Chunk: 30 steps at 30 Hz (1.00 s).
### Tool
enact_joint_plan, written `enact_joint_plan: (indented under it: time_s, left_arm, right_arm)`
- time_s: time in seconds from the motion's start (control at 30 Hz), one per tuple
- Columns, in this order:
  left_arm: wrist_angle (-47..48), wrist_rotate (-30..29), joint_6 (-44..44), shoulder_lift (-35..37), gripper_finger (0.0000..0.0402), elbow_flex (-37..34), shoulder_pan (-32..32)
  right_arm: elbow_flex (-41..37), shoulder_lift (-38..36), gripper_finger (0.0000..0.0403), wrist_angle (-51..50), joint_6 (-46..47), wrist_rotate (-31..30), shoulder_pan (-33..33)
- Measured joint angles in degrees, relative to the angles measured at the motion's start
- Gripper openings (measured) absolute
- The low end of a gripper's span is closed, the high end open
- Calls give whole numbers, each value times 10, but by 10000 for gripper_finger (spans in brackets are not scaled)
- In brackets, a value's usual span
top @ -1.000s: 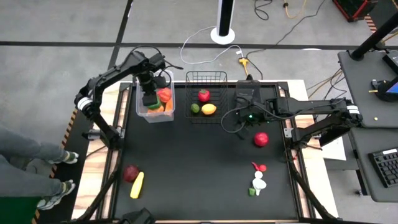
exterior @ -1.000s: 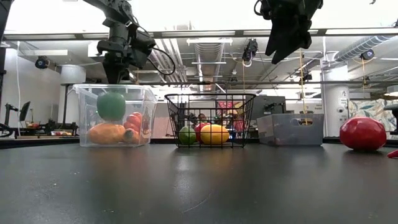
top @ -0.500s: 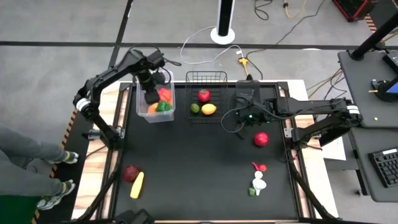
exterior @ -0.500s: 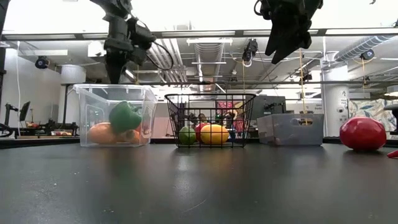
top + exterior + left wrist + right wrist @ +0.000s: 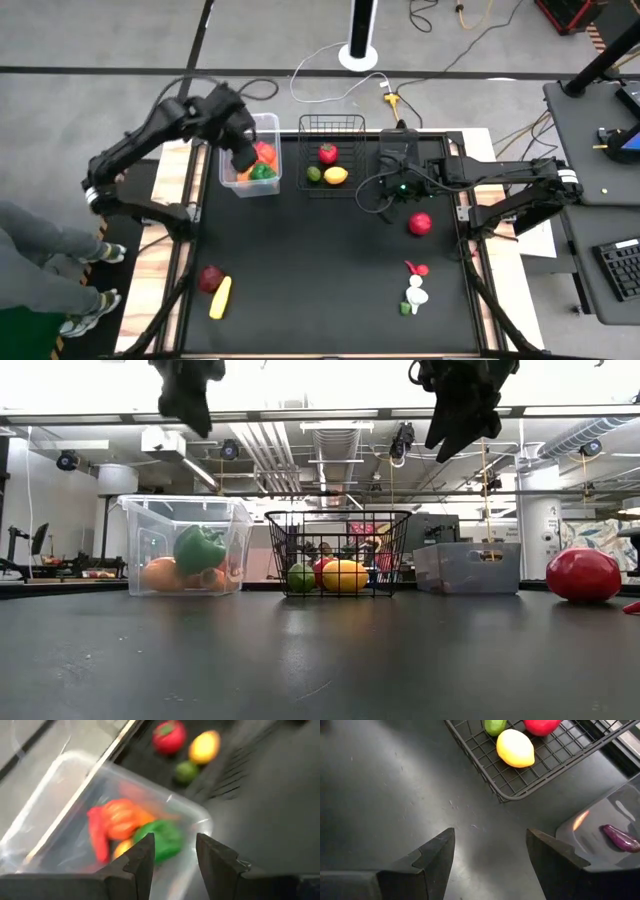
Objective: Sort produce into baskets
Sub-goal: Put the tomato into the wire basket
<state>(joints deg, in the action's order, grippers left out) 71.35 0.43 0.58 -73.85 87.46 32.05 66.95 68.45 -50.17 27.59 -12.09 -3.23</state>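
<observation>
My left gripper [image 5: 243, 158] hangs open above the clear tub [image 5: 228, 170], touching nothing; its fingers [image 5: 140, 855] have nothing between them. In the tub lie a green pepper [image 5: 162, 840] and red and orange produce [image 5: 115, 820]. The black wire basket [image 5: 305, 128] holds a red piece [image 5: 328, 153], a lime [image 5: 314, 174] and a lemon [image 5: 337, 176]. My right gripper [image 5: 490, 840] stands open above bare table, between the wire basket and the smoky bin [image 5: 467, 567]. A purple piece [image 5: 620, 837] lies in that bin.
Loose produce lies on the black table. A red round fruit [image 5: 420, 223] sits right of centre. A red chili [image 5: 416, 268] and white and green pieces [image 5: 415, 297] lie nearer. A dark red piece [image 5: 210, 277] and a yellow one [image 5: 220, 297] lie near left. A person's legs [image 5: 40, 260] stand left of the table.
My left gripper has let go of the green pepper, which has dropped onto the produce in the clear tub. The gripper has then risen out of the tub and well above it, turning at the wrist, while its arm has swung toward the table's left edge.
</observation>
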Motion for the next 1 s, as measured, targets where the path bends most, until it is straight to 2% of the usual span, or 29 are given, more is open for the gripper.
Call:
enact_joint_plan:
  time_s: [0.13, 0.2, 0.37, 0.6, 0.8, 1.0]
  left_arm:
    - [-41, -10, 53, 52, 127, -46, -95]
    - [-54, -50, 86, 72, 127, -72, -148]
    - [-59, -191, 197, 108, 127, -144, -287]
    - [-89, -265, 326, 119, 127, -214, -455]
    - [-134, -312, 385, 96, 127, -236, -558]
    - [-165, -360, 402, 56, 127, -232, -617]
  right_arm:
    - [0, 0, 235, 0, 16, 0, 2]
    - [0, 0, 235, 0, 21, 1, 7]
    - [0, 0, 235, 0, 44, 1, 29]
    - [0, 1, 235, 0, 92, 3, 76]
    - [0, 25, 235, -5, 151, 19, 120]
    - [0, 65, 235, -39, 197, 38, 155]
